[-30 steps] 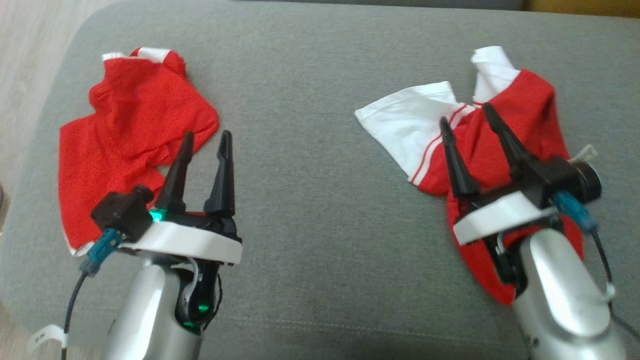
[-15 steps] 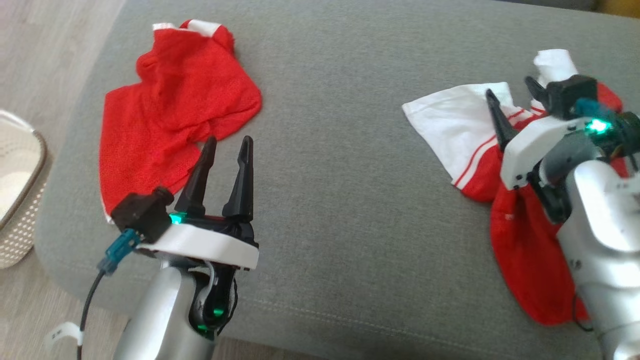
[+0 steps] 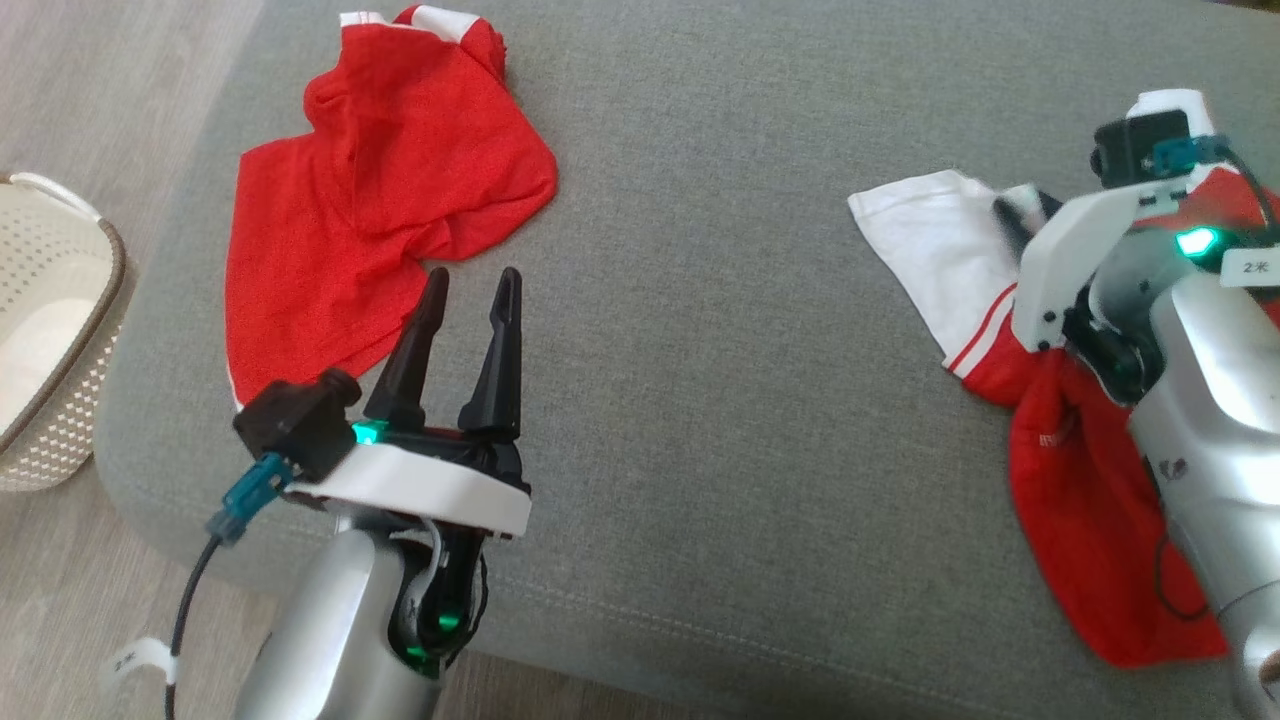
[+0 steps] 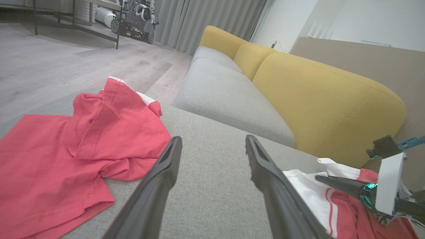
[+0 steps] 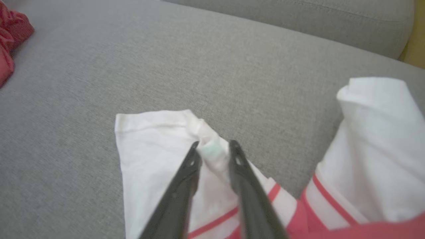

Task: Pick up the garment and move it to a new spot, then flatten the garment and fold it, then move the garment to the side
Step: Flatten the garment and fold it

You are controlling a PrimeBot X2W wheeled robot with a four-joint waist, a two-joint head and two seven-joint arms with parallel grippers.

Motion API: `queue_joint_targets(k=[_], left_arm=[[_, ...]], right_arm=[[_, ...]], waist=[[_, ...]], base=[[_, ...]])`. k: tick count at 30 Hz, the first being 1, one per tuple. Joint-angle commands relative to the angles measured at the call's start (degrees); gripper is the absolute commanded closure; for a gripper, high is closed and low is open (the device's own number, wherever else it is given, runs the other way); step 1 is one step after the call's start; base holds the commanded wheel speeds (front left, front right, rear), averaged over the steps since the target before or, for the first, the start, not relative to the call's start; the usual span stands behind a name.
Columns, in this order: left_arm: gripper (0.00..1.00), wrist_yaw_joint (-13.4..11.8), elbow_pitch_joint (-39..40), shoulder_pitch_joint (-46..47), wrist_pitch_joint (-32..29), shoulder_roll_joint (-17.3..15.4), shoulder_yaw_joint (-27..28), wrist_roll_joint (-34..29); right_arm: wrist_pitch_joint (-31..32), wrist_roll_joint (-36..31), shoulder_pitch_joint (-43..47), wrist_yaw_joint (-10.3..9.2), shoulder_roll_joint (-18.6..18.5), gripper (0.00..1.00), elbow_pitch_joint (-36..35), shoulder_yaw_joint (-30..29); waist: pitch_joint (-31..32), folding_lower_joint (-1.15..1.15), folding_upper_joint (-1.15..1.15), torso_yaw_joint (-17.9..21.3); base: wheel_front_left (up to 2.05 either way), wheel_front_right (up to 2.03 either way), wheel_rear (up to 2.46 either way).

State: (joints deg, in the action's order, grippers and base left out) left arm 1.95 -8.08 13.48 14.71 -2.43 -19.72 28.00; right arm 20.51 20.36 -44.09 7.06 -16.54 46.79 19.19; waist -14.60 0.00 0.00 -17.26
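Note:
A red garment with white sleeves (image 3: pixel 1080 470) lies crumpled at the right of the grey cushion (image 3: pixel 720 350). My right gripper (image 3: pixel 1025 212) points down onto its white sleeve (image 3: pixel 920 240). In the right wrist view the gripper (image 5: pixel 214 146) pinches a raised fold of that sleeve (image 5: pixel 149 149), the fingers close together with cloth between them. My left gripper (image 3: pixel 472 280) hovers open over bare cushion, its left fingertip near the hem of a second, plain red garment (image 3: pixel 350 220). In the left wrist view that gripper (image 4: pixel 213 139) holds nothing.
A cream perforated basket (image 3: pixel 50 330) stands on the wooden floor left of the cushion. A yellow sofa back (image 4: pixel 315 99) rises behind the seat. Between the two garments the grey cushion is bare.
The head camera has shifted, sliding the whole picture right. My right gripper tipped down onto the white sleeve and its fingers closed on a fold. The left gripper stayed open.

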Motion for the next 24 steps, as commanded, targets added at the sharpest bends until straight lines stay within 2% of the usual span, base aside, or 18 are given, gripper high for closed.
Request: queue_joint_targets(k=[1,8,14,18,22,23,24], left_arm=[[0.0,-0.3,2.0,2.5,0.3,-0.4,1.7,0.5],[0.0,-0.4,1.3,2.7,0.3,-0.4,1.7,0.6],[0.0,-0.4,1.2,2.5,0.3,-0.4,1.7,0.4],[0.0,-0.4,1.3,2.0,0.3,-0.4,1.9,0.4],[0.0,-0.5,1.2,1.3,0.3,-0.4,1.9,0.4],[0.0,-0.6,1.1,1.1,0.3,-0.4,1.8,0.4],[0.0,-0.6,1.1,1.1,0.3,-0.4,1.8,0.4]], right_arm=[[-1.2,1.5,-2.4,0.43,-0.5,1.0,-3.1,2.0],[-12.7,5.5,-5.5,0.43,-2.0,1.0,-9.2,7.6],[-22.7,5.0,-9.8,0.43,-0.4,1.0,-11.7,9.7],[-25.3,5.5,-10.3,0.43,1.2,1.0,-13.0,13.7],[-23.7,9.1,-8.4,0.43,2.3,1.0,-12.9,21.7],[-22.9,10.3,-7.8,0.43,2.3,0.79,-12.6,24.1],[-21.9,12.1,-7.1,0.43,2.3,0.11,-12.3,26.1]], waist=[[-0.2,0.0,0.0,-0.1],[0.9,0.0,0.0,0.0],[2.9,0.0,0.0,-0.2],[3.4,0.0,0.0,-0.6],[4.0,0.0,0.0,-0.8],[4.1,0.0,0.0,-0.9],[4.2,0.0,0.0,-0.9]], base=[[0.0,0.0,0.0],[0.0,0.0,0.0],[0.0,0.0,0.0],[0.0,0.0,0.0],[0.0,0.0,0.0],[0.0,0.0,0.0],[0.0,0.0,0.0]])
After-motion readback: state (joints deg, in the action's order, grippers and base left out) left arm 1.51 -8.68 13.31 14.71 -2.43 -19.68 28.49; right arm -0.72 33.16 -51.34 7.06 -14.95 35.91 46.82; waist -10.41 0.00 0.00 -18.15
